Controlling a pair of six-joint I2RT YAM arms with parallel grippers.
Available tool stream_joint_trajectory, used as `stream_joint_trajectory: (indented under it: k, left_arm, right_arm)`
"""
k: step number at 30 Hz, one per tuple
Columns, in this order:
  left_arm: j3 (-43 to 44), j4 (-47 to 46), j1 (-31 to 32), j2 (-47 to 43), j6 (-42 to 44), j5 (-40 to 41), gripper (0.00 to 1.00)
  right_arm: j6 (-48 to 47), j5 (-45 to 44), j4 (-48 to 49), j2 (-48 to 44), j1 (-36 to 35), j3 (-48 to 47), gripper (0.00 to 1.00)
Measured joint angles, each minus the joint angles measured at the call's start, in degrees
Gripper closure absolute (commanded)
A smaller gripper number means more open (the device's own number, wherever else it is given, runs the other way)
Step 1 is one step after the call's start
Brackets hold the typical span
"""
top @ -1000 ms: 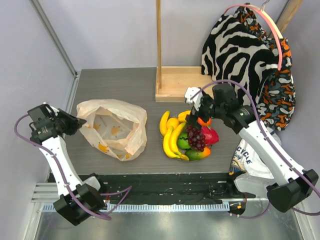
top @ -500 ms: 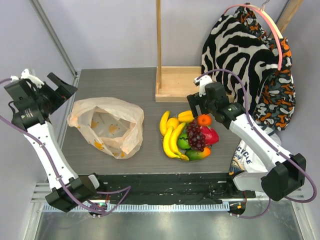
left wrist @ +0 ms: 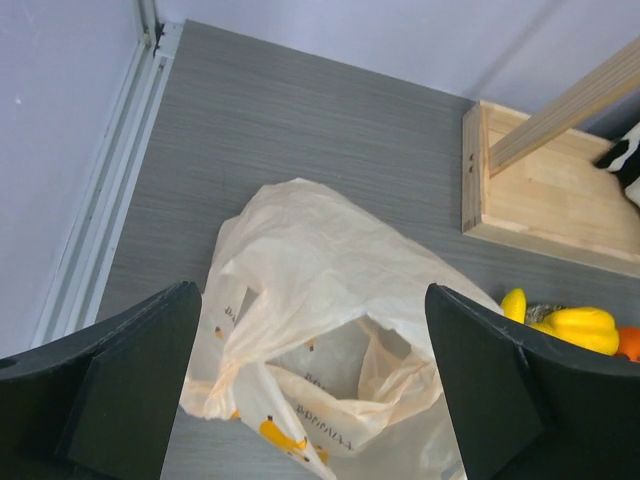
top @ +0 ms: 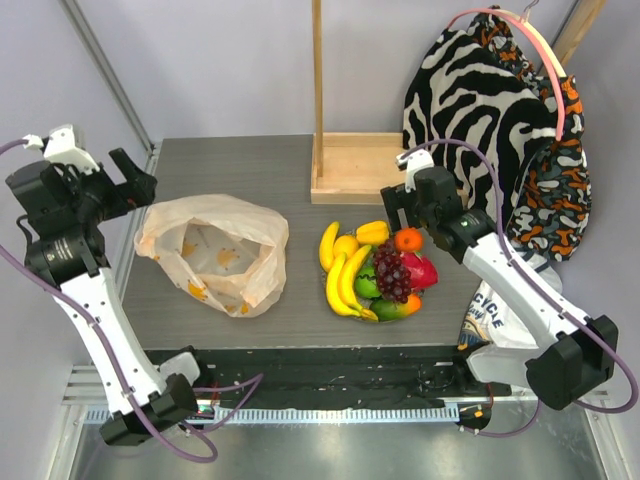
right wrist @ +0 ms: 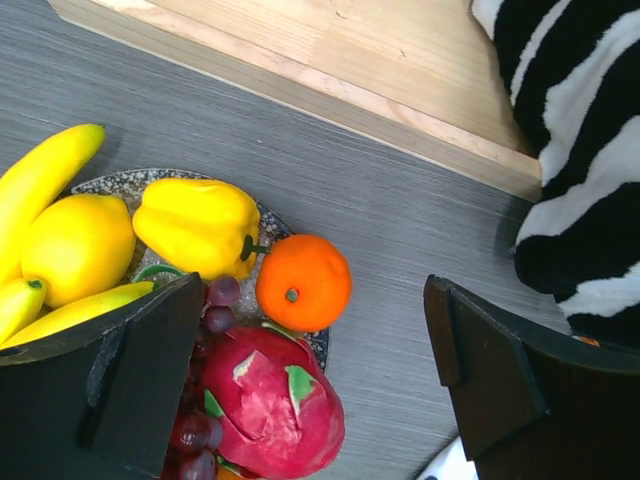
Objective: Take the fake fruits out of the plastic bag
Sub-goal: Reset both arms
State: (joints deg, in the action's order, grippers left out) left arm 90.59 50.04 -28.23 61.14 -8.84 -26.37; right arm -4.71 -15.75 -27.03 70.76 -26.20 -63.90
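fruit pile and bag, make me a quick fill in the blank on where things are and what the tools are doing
1. In the top view, the fruits are heaped on a speckled plate to the ____ of the plastic bag.
2. On the plate, the orange lies next to a yellow ____.
3. The left tool and the right tool are both ____ and hold nothing.

Missing words: right; pepper; open
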Motion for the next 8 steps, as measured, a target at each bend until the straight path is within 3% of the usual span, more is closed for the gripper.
stream_joint_trajectory:
  k: [8]
  left_arm:
    - [-9.88, 2.16, 0.15, -8.96, 3.63, 1.03, 0.00]
  right_arm:
    - [-1.22, -5.29, -3.87, -2.86, 0.00, -0.20, 0.00]
